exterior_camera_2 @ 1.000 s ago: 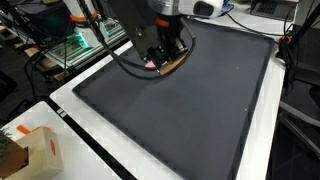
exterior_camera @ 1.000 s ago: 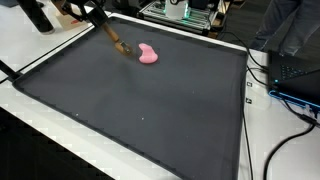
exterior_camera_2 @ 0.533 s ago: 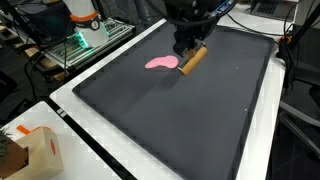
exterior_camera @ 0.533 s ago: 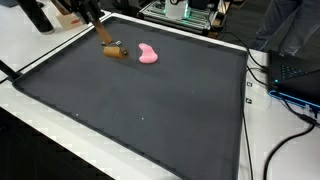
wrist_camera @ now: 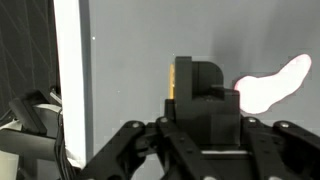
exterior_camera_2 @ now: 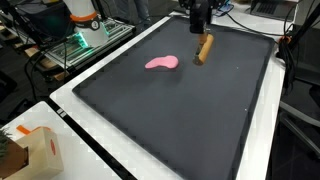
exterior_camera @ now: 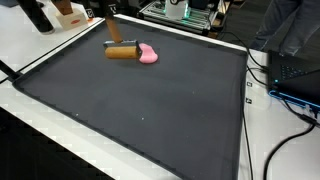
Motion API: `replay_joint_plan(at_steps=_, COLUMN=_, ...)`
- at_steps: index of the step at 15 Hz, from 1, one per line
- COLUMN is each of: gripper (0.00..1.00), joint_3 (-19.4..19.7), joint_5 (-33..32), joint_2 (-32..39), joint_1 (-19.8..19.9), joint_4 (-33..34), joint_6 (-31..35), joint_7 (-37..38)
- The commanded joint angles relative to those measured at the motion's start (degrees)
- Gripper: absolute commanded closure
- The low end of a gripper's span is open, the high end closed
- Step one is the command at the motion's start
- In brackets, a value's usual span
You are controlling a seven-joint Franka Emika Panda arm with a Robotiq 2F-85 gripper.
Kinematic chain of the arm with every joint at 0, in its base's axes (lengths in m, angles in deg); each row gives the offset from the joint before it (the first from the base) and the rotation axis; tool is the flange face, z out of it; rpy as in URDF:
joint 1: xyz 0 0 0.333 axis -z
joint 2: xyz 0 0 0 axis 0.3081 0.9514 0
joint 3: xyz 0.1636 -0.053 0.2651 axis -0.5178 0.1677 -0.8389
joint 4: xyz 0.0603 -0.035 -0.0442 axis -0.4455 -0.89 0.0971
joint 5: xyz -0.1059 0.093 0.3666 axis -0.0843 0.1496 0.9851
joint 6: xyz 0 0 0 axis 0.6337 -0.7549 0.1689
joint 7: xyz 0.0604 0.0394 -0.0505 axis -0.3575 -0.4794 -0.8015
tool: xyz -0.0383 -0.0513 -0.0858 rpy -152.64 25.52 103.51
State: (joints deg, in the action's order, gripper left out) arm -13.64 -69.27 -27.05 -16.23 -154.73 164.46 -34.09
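Note:
A brown cylinder (exterior_camera: 122,52) hangs over the black mat (exterior_camera: 150,110) (exterior_camera: 112,38), with my gripper shut on it from above. In an exterior view the cylinder (exterior_camera_2: 204,47) sits just under the gripper (exterior_camera_2: 202,35), near the mat's (exterior_camera_2: 180,120) far edge. A pink flat piece (exterior_camera: 147,55) lies on the mat beside it, also visible in an exterior view as the pink piece (exterior_camera_2: 162,63). In the wrist view the cylinder (wrist_camera: 185,78) shows only as a yellowish sliver beside the dark fingers of the gripper (wrist_camera: 197,88), and the pink piece (wrist_camera: 270,85) lies to the right.
A white table rim (exterior_camera_2: 70,105) surrounds the mat. A cardboard box (exterior_camera_2: 30,150) stands at one corner. Lit equipment (exterior_camera_2: 85,35) sits beyond the mat. Cables (exterior_camera: 285,115) and a dark device (exterior_camera: 300,75) lie off one side.
The gripper has carried the brown cylinder up and away from the pink piece, toward the mat's far edge. The pink piece has stayed in place.

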Motion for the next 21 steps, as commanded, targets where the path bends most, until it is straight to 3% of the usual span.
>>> replay_joint_plan(at_steps=1, gripper=0.76, joint_3=-0.52, joint_5=-7.20, joint_2=-6.12, joint_1=-2.51, joint_4=-8.73, joint_6=6.71, joint_7=-1.10)
replay_joint_plan(at_steps=2, gripper=0.51, joint_3=-0.03, joint_5=-3.65, joint_2=-1.97, joint_1=-1.97, joint_4=-3.30, joint_6=3.13, joint_7=-0.22)
replay_joint_plan(at_steps=9, gripper=0.51, joint_3=-0.32, joint_5=-6.01, joint_2=-4.30, joint_1=-3.05, joint_4=-6.71, joint_6=5.13, joint_7=-0.26)
replay_joint_plan(at_steps=10, gripper=0.76, joint_3=-0.32, joint_5=-6.02, joint_2=-4.30, joint_1=-3.05, joint_4=-6.72, joint_6=5.13, joint_7=-0.27)
replay_joint_plan(at_steps=16, gripper=0.76, joint_3=-3.23, joint_5=-20.53, joint_2=-4.97, joint_1=-7.14, joint_4=-7.52, joint_6=1.09, joint_7=-0.51)
replay_joint_plan(at_steps=21, gripper=0.76, joint_3=-6.97, joint_5=-26.18, joint_2=-4.27, joint_1=-11.36, joint_4=-7.60, joint_6=-3.71, joint_7=-3.92)
